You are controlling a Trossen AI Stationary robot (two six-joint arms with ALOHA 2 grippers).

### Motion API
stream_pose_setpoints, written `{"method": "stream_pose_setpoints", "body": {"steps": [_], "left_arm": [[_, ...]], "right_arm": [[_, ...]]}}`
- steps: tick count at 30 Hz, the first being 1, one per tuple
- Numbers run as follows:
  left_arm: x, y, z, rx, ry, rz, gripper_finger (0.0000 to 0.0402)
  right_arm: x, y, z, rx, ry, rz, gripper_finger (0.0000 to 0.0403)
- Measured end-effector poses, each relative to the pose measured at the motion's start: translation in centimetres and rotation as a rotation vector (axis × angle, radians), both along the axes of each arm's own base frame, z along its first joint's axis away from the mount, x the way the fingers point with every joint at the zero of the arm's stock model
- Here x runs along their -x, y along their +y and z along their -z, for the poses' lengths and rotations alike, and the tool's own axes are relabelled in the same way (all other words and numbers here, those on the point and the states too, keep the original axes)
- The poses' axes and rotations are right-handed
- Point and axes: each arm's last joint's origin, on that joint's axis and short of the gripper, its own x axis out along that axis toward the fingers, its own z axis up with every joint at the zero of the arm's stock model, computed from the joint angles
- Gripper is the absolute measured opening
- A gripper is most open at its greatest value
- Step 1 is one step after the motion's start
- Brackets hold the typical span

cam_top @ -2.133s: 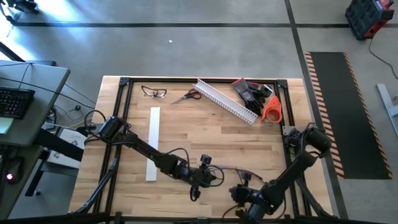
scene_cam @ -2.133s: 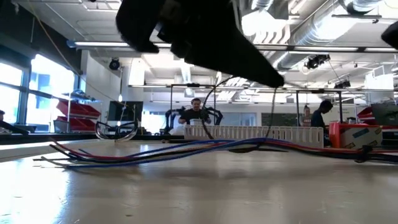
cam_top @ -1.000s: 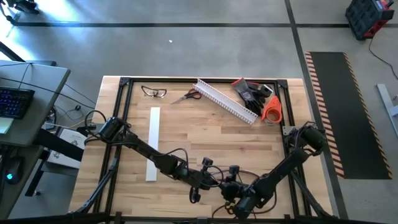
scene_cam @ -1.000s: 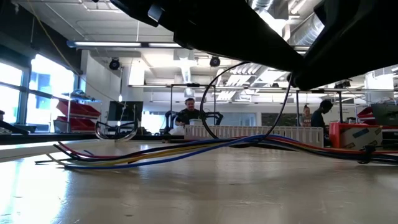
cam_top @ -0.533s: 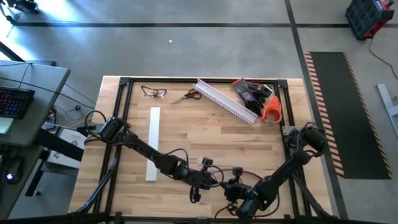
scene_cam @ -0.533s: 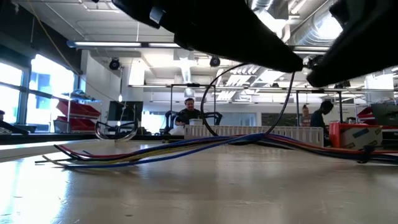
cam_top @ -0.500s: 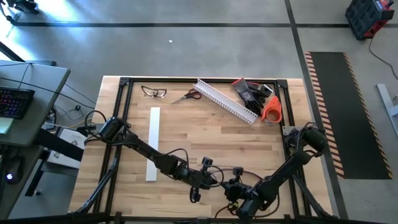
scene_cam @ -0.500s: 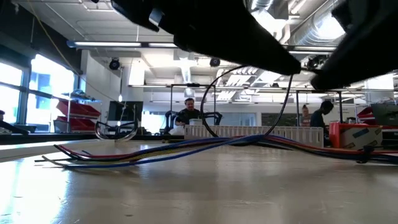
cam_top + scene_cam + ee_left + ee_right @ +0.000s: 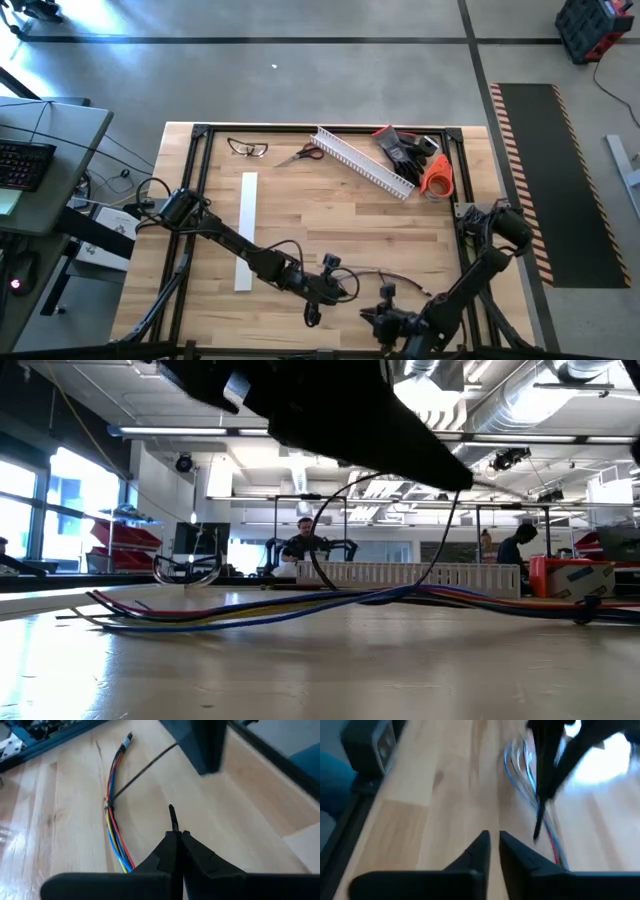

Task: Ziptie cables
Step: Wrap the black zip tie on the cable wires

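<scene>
The cables [image 9: 386, 273] lie as a limp bundle of red, blue, yellow and pale wires on the wood near the table's near edge, also seen in the low view [image 9: 250, 610] and the left wrist view [image 9: 112, 827]. A thin dark ziptie [image 9: 142, 775] runs straight off from a band round the bundle. My left gripper [image 9: 176, 839] hovers beside the bundle, shut on a second ziptie. My right gripper [image 9: 494, 844] sits nearer the near edge [image 9: 388, 322], slightly open and touching nothing. My left gripper pinches a thin dark ziptie between its two shut fingers. Only a short stub [image 9: 172, 816] sticks out past the fingertips, in line with the fingers. In the right wrist view the fingers slant down toward the table, with the stub's tip [image 9: 537, 834] just beside the cables.
Along the far edge lie a white slotted channel [image 9: 362, 162], scissors [image 9: 300, 154], glasses [image 9: 247, 148], black gloves [image 9: 405, 145] and an orange tape roll [image 9: 437, 175]. A white flat strip [image 9: 246, 230] lies at the left. People stand in the room behind the table [image 9: 305, 540].
My right gripper, close beside my left gripper a second ago, has drawn back toward the table's near edge and right, and its arm has left the low view. The raised middle of the cable bundle has sunk a little toward the table.
</scene>
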Motion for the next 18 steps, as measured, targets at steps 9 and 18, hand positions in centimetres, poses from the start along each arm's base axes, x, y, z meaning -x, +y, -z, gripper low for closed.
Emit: {"method": "stream_pose_setpoints", "body": {"steps": [9, 18], "left_arm": [[-0.1, -0.1, -0.1, 0.026, -0.007, 0.008, 0.0], [-0.1, -0.1, -0.1, 0.026, -0.009, 0.007, 0.0]], "right_arm": [[-2.3, -1.6, -0.1, 0.155, -0.049, 0.014, 0.0149], [-3.4, -2.5, 0.7, 0.122, -0.029, 0.057, 0.0131]]}}
